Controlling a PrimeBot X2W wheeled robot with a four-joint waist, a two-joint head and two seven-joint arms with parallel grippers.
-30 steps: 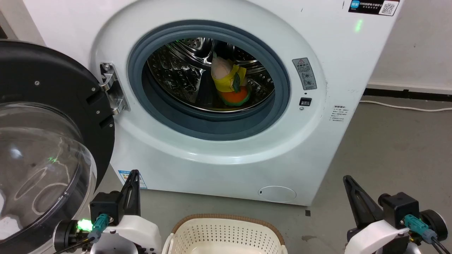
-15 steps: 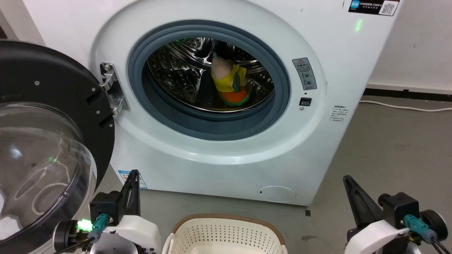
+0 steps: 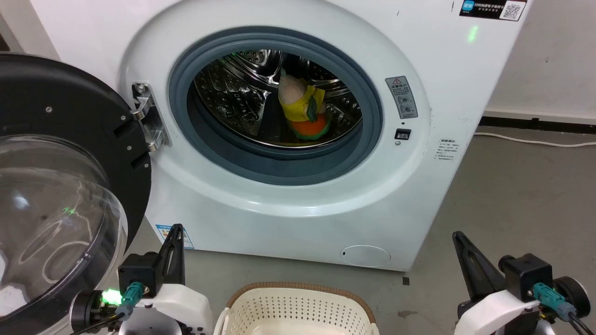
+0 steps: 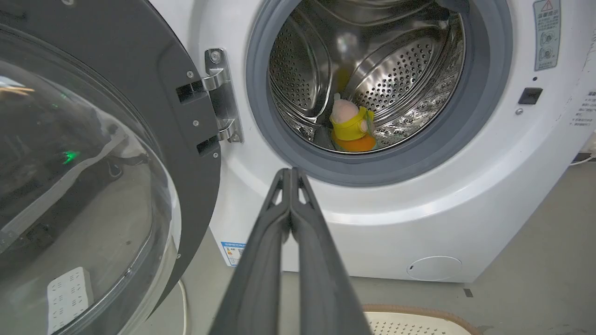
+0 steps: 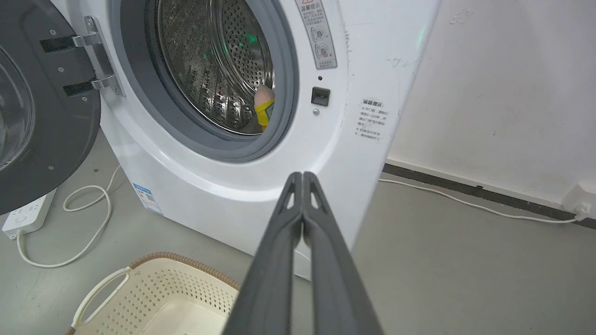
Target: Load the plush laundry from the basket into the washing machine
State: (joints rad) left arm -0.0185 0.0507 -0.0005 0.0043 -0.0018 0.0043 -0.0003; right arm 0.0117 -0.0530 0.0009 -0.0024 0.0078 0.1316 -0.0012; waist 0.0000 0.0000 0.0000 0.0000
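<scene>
The plush laundry [image 3: 302,109] lies inside the steel drum of the white washing machine [image 3: 298,195], pale body up, yellow cloth and orange part below; it also shows in the left wrist view [image 4: 351,128] and partly in the right wrist view [image 5: 264,106]. The round glass door [image 3: 60,186] hangs wide open at the left. The cream basket [image 3: 298,307] sits on the floor in front of the washer, between my arms. My left gripper [image 3: 175,229] and right gripper [image 3: 457,235] are both shut and hold nothing, low and well short of the machine.
A white power strip [image 5: 25,216] with a looping cable lies on the grey floor under the open door. Another white cable [image 5: 465,200] runs along the wall base to the right of the washer. Bare floor lies on the right side.
</scene>
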